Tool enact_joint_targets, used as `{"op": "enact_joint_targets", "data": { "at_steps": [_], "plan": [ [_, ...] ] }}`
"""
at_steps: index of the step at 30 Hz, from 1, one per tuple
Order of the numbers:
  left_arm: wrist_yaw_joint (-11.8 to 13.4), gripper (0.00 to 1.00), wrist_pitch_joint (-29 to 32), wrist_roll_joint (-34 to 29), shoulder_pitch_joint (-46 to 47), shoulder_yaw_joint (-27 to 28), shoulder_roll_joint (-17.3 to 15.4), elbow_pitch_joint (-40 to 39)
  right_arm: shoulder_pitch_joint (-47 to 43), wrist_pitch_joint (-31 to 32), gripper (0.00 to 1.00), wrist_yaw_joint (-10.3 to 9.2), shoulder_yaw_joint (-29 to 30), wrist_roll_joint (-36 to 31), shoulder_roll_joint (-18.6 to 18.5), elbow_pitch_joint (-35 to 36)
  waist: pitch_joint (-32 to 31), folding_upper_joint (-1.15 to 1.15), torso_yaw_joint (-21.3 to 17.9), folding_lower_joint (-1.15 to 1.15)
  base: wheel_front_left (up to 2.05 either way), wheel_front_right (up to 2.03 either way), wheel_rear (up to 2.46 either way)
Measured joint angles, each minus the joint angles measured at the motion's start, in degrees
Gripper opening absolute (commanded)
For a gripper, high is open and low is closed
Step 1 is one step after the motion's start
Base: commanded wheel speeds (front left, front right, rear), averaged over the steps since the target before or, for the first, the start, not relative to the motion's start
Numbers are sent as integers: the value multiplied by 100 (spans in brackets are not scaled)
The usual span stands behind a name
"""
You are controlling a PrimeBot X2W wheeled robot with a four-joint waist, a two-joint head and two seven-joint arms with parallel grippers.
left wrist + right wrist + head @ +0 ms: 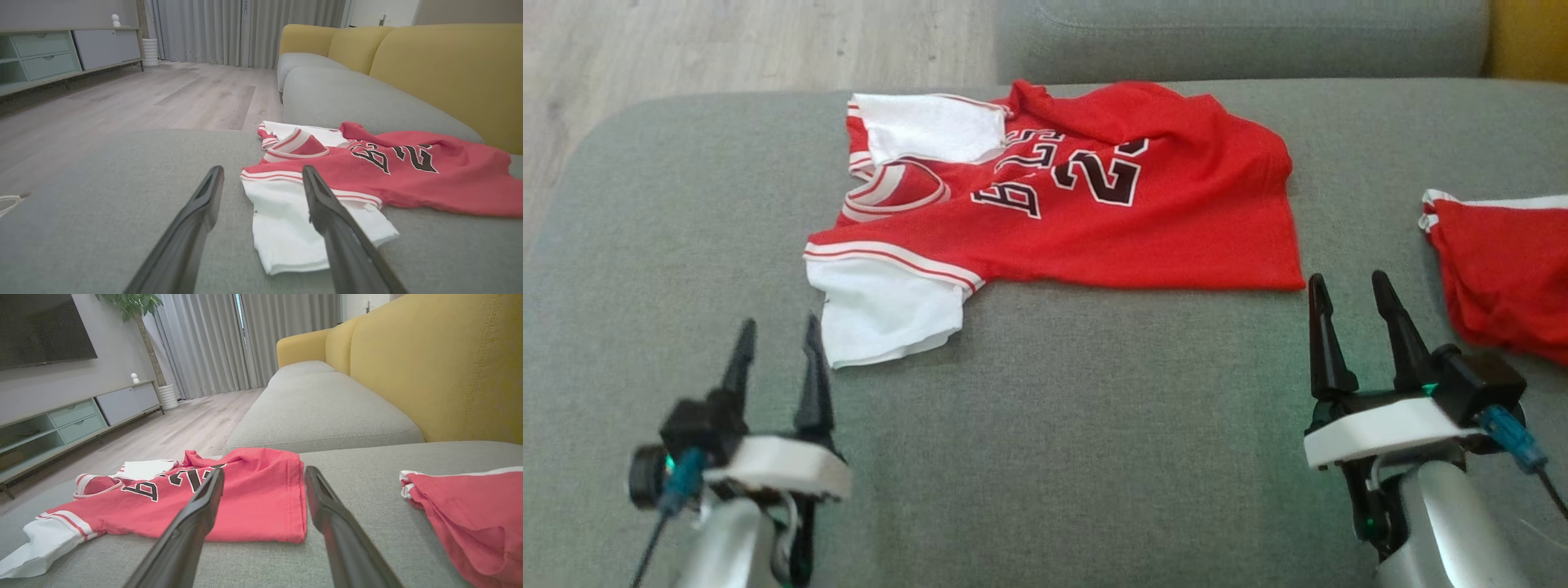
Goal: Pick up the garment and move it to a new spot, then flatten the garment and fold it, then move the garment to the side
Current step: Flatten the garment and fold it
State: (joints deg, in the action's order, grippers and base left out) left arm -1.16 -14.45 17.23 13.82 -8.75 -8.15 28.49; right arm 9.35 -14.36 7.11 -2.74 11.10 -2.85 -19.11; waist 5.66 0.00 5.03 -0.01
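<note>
- Hovering low over the grey sofa seat (1054,457), the left hand (780,322) has its two fingers spread wide. It holds nothing.
- The right hand (1347,278) is spread wide too, and it is empty.
- Just past the left hand's tips lies the near white sleeve (882,314) of the red shirt (1111,229).
- Just past the right hand's tips is the shirt's bottom corner (1286,273).
- The shirt lies ahead of both hands, mostly flat. It has some bumps, and its far white sleeve (931,126) is folded over.
- It looks thin, soft and light. I think it will flop and sag when lifted, and it will not keep its shape.
- The smooth cloth may slip, so a deep pinch seems best.
- Good spots look like the near sleeve for the left hand and the bottom corner for the right hand. Then the shirt can hang open.
- Off to the right of the right hand is another red cloth (1503,278), apart from the shirt. It should be left alone.
- Far past the shirt, beyond the left hand, is the wood floor (727,49).
</note>
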Motion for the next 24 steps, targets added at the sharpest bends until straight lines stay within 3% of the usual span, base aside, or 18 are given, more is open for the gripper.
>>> {"op": "enact_joint_targets", "data": {
  "at_steps": [7, 16, 24],
  "plan": [
    [15, 100, 15, -15, -176, -51, 93, -63, 1, 0, 100, 0, -35, -1, 0, 68, 37, 0, 3, 0, 0, 0, 0],
    [-38, 100, 646, -15, 221, -236, 99, 681, 53, 0, 100, 0, -43, -11, 1, 127, 262, 0, -169, 1, 0, 0, 0],
    [119, 100, 926, -9, 556, -220, 87, 1396, 63, -1, 100, 0, -16, -11, 1, 131, 424, 0, -388, 2, 0, 0, 0]
  ]
}}
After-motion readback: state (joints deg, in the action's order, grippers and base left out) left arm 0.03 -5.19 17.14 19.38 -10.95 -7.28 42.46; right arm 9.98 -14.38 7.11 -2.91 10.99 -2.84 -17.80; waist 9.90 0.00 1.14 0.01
